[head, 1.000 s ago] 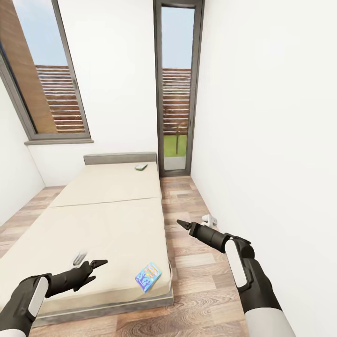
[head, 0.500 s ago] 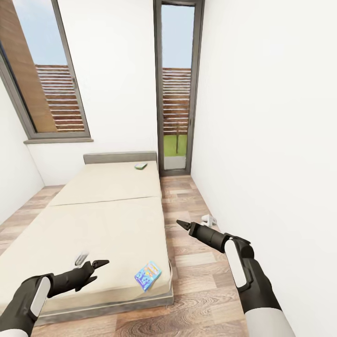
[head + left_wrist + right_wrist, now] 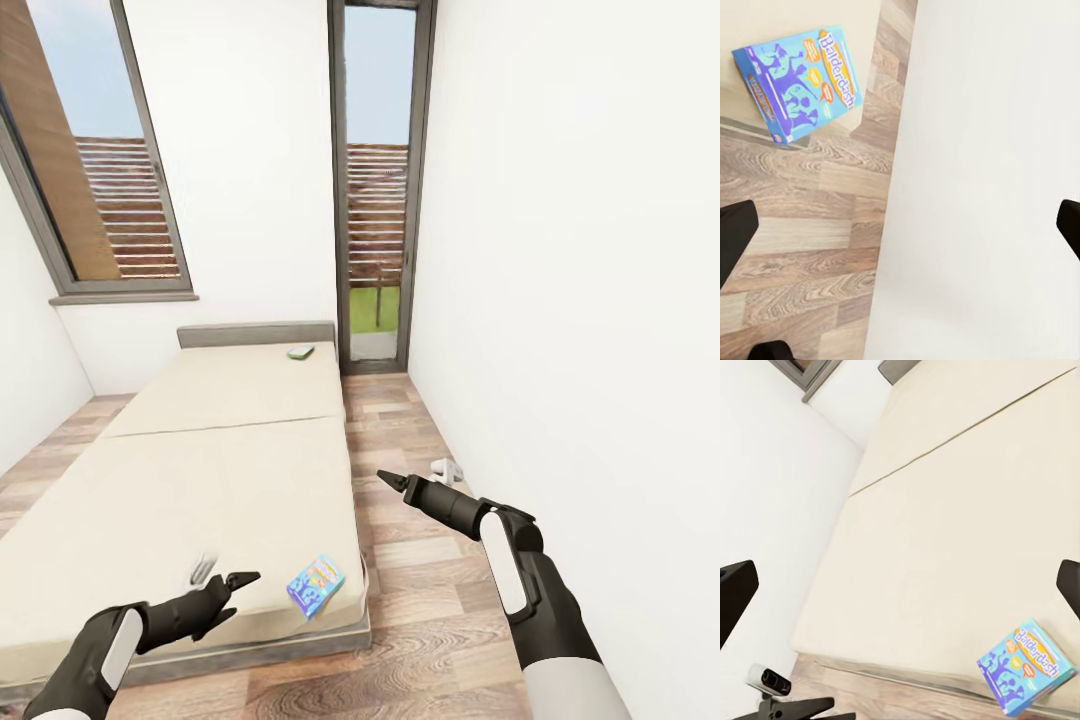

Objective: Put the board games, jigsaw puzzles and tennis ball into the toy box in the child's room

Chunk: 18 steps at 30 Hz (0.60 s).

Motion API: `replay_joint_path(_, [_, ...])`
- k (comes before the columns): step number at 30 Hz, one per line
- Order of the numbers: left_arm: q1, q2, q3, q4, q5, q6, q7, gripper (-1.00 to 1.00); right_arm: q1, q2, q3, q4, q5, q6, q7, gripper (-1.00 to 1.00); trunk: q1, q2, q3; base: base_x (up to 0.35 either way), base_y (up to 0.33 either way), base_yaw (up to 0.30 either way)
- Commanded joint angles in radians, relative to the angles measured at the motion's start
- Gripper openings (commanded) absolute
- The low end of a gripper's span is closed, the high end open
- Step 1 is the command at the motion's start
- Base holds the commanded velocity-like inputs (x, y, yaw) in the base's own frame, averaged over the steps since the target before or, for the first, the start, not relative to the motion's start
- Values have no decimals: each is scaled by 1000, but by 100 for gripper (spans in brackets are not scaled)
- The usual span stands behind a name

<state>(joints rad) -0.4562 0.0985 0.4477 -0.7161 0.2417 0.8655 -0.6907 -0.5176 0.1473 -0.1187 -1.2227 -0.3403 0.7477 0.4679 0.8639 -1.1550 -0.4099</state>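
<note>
Hovering over the bed's (image 3: 230, 470) near corner, the left gripper (image 3: 235, 585) had its jaws spread wide, nothing btwn them. Blue board game (image 3: 316, 586) lay flat on the mattress just beside it, at the bed's near edge by the wood floor (image 3: 400, 560). White-and-green board game (image 3: 300, 352) sat well apart, up by the grey headboard (image 3: 256, 335). Right gripper (image 3: 388, 480) hung over the floor near the white wall (image 3: 560, 300), fingers wide apart too, empty.

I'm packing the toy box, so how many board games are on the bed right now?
2: a blue board game at the bed's near right corner, and a white-and-green board game by the headboard.
</note>
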Motion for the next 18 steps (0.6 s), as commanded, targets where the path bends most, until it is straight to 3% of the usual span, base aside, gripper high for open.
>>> replay_joint_path(1, [-1, -3, 2, 2, -2, 2, -4, 100, -1, 1, -4, 0, -2, 8, 3, 100, 4, -8, -4, 0, 0, 0])
replay_joint_path(6, [-1, -18, 1, 10, -6, -5, -3, 100, -1, 0, -5, 0, -2, 8, 4, 100, 23, -43, -20, 0, 0, 0])
replay_joint_path(18, [-1, -11, 2, 12, -3, -9, -4, 100, -1, 0, -7, -1, -2, 9, 0, 100, 69, -127, -58, 0, 0, 0])
